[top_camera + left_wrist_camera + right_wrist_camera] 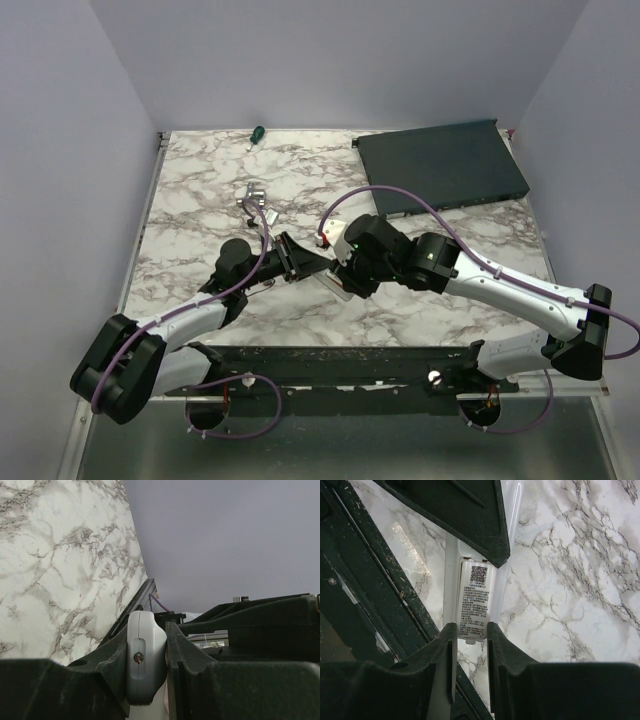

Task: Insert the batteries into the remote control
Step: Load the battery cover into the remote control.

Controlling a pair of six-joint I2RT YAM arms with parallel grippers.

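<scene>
Remote control: off the table, held in the air between the two end effectors, back side turned toward the right one
Left end effector: pressed together on the remote control, fingers clamping its front and back faces, one end of the body poking out toward the wrist
Right end effector: fingers a little apart, tips standing either side of the near end of the battery cover; whether they press on it I cannot tell
Battery cover: labelled panel seated in the back of the remote control, its small tab just ahead of the right fingertips
Batteries: none plainly visible in any view
Step in hand: judged to be opening the battery compartment, as the cover is on and no cell is loaded
Next move: likely needs the right fingertips to catch the tab and work the cover free while the left grip keeps the body steady; a slipping clamp or a twisted body is the risk
</scene>
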